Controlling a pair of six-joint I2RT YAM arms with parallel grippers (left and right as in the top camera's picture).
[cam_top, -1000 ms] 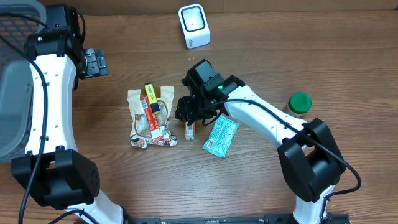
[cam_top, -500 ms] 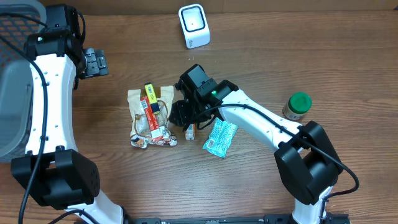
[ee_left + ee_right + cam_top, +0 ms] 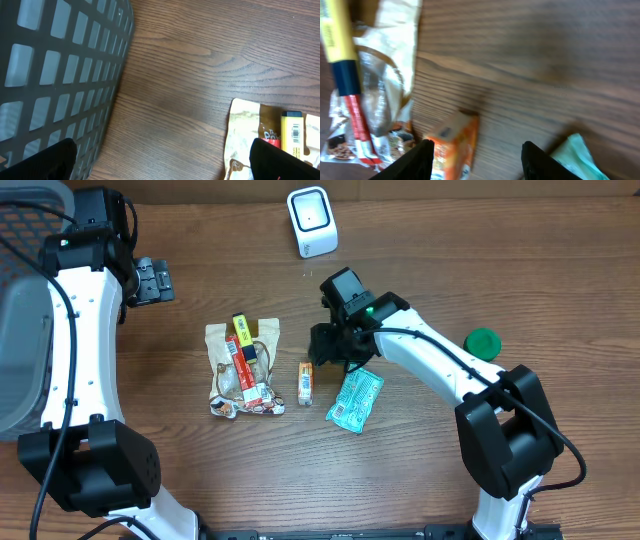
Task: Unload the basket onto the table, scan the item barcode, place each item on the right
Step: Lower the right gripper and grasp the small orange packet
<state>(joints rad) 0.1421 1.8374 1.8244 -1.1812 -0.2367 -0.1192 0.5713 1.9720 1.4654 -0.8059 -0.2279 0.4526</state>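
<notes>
Orange box (image 3: 305, 382) lies loose just beside the right end effector (image 3: 480, 162).

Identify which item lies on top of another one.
The yellow-and-red pack, resting on the crinkled snack bag; the orange box and teal packet lie directly on the table.

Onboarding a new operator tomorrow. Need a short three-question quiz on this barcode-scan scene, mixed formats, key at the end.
1. True or false: the orange box lies on the table between the snack bag and the teal packet.
2. The right hand holds: A) nothing B) the orange box C) the teal packet.
3. Fill in: the left hand, open, is beside the grey mesh ___.
Key: 1 true; 2 A; 3 basket.
</notes>
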